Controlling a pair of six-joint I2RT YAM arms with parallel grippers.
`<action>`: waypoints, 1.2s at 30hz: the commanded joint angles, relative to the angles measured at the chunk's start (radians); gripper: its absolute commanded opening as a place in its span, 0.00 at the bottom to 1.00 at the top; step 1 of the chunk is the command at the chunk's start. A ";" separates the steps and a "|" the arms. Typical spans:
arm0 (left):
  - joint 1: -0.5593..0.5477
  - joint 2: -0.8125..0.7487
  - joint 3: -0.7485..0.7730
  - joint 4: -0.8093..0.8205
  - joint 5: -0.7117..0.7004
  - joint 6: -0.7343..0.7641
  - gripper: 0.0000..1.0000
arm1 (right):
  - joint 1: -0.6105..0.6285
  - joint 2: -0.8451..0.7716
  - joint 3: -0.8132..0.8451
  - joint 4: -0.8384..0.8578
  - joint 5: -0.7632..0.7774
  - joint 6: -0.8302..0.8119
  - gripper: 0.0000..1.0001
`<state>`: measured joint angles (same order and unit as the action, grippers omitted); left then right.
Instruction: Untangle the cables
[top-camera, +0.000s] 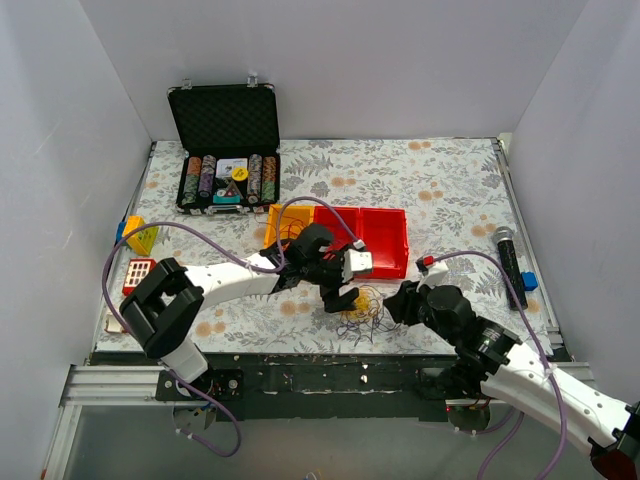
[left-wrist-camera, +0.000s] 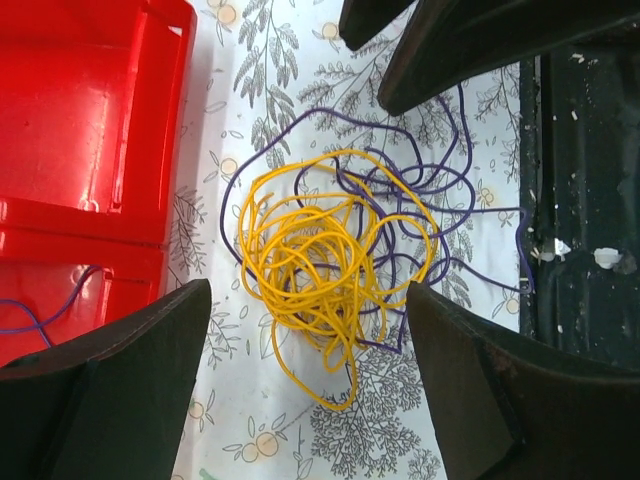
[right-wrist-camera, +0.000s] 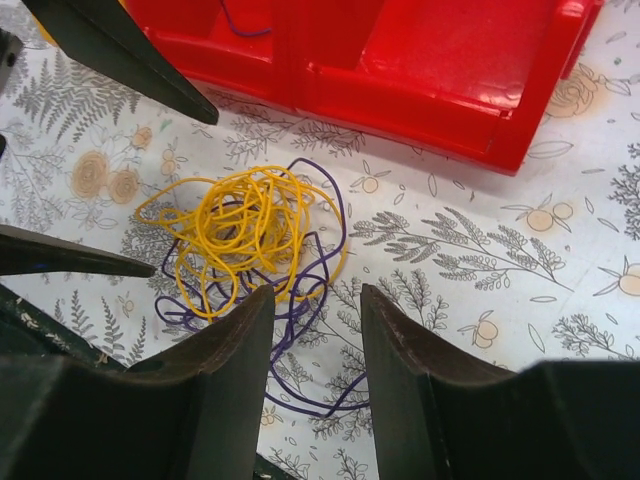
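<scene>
Cables (left-wrist-camera: 320, 260), a yellow-and-purple knot, lie just in front of the bin (top-camera: 378, 238). Light, limp and springy; best pinch an outlying purple loop. Left gripper (left-wrist-camera: 308, 290) gapes empty above them; right gripper (right-wrist-camera: 318, 292) stands parted and empty beside them.

The cables (left-wrist-camera: 320, 260), a yellow tangle laced with purple loops, lie on the bench (left-wrist-camera: 250, 420) between the red bin (left-wrist-camera: 90, 120) and the near edge.

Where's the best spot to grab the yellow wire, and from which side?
Probably the single loop trailing out of the yellow wire bundle, taken from straight above: it lies flat on the table, clear of the purple wire.
</scene>
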<state>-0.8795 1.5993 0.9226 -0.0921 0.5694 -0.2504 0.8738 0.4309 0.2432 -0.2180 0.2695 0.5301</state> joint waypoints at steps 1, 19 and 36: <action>-0.025 -0.007 0.056 0.066 0.033 0.013 0.80 | 0.004 0.029 0.053 -0.034 0.056 0.044 0.48; -0.148 0.148 0.205 -0.084 0.106 0.650 0.79 | 0.004 -0.101 0.280 -0.196 0.330 0.045 0.47; -0.210 0.280 0.346 -0.328 0.044 1.031 0.51 | 0.004 -0.107 0.269 -0.189 0.313 0.062 0.39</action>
<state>-1.0645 1.8980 1.2507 -0.3214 0.6254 0.6643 0.8738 0.3271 0.4915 -0.4187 0.5663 0.5846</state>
